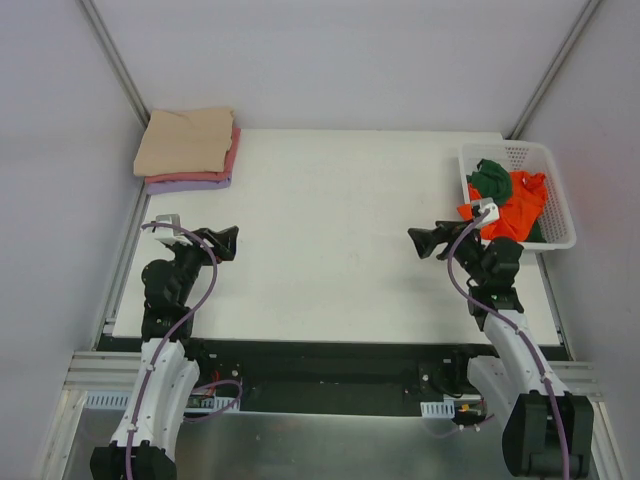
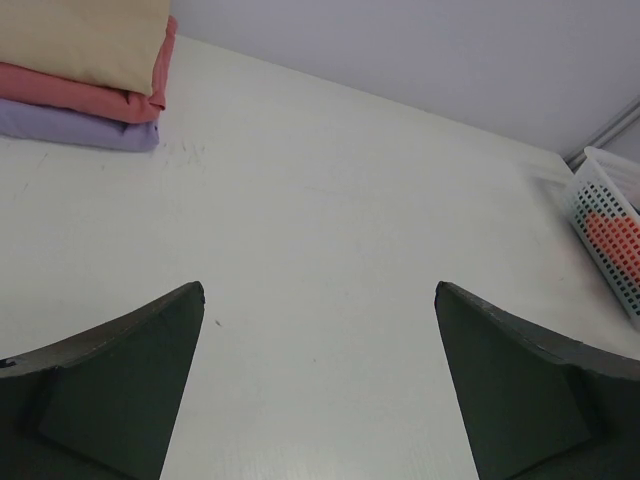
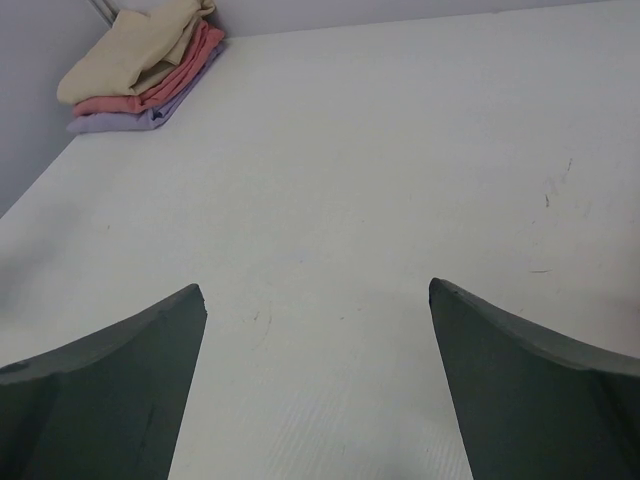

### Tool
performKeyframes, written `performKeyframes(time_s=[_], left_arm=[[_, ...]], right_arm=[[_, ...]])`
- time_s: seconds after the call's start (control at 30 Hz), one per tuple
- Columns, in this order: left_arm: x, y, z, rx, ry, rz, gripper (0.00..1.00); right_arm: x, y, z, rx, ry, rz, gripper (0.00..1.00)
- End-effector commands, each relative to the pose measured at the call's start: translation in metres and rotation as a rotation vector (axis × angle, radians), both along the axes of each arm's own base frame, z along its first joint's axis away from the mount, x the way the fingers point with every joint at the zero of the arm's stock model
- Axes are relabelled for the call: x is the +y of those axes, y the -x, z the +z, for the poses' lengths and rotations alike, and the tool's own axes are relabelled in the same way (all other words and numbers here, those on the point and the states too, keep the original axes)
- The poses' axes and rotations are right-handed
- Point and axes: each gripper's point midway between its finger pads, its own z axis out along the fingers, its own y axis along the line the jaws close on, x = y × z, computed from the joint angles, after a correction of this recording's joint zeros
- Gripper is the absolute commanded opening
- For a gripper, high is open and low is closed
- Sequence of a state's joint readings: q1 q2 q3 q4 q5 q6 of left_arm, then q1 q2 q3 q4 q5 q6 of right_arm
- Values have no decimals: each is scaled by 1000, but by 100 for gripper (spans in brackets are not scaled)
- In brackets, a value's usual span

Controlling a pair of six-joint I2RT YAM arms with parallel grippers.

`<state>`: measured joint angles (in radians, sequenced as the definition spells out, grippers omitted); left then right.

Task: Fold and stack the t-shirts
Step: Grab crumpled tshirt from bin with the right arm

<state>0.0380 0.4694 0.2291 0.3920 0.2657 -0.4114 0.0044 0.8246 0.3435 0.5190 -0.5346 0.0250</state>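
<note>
A bright orange t-shirt [image 1: 516, 206] and a dark green t-shirt [image 1: 490, 178] lie crumpled in the white mesh basket [image 1: 553, 180] at the table's right edge. A folded stack sits at the far left corner: beige t-shirt [image 1: 186, 139] on top, pink [image 1: 234, 151] under it, lavender [image 1: 190, 185] at the bottom. The stack also shows in the left wrist view [image 2: 85, 45] and in the right wrist view [image 3: 130, 55]. My left gripper [image 1: 230, 243] is open and empty above the table's left side. My right gripper [image 1: 417, 243] is open and empty, left of the basket.
The white table [image 1: 340, 230] spans the space between the two arms. Grey walls with metal frame rails [image 1: 115, 55] close in the back and sides. The basket shows at the right edge of the left wrist view [image 2: 610, 235].
</note>
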Motion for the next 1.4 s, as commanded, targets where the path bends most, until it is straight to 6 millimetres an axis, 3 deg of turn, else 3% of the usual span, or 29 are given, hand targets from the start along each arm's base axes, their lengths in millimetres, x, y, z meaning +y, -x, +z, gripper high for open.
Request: performKeyframes(time_s=[0.0,0.3,0.43,0.53,0.6,0.67,0.77,0.93,1.03,1.13,1.37], left_arm=[[-4,1,17,-67,-5,-22,99],[-4,1,19,-48,-14,-19,99],[-1,-2,16,-25,-14,-4,99],[5,-7,12,14,-6,30,99],[5,-10,9,35,0,30,99],[3,-12,7,58,3,18,99],[6,-15,3,97,0,36,99],[13,-18,-4,132,-8,77,99],[13,-18,-4,133,-12,78,99],[14,-19,-5,137,-12,84,99],[16,-22,-10,154,-14,93,99]], right_arm=[[4,4,14,-59,-18,26,96],[-7,-4,22,-49,54,-26,96],[-57,-21,31,131,46,-356,96],[-100,-20,37,286,106,-603,96],[-120,-22,48,357,182,-672,96],[-144,-22,48,459,229,-779,96],[-177,-38,44,550,219,-878,96],[-223,-66,5,754,123,-956,96],[-242,-71,-16,887,131,-984,99],[-245,-79,-43,973,125,-941,94],[-225,-109,-95,1031,32,-765,76]])
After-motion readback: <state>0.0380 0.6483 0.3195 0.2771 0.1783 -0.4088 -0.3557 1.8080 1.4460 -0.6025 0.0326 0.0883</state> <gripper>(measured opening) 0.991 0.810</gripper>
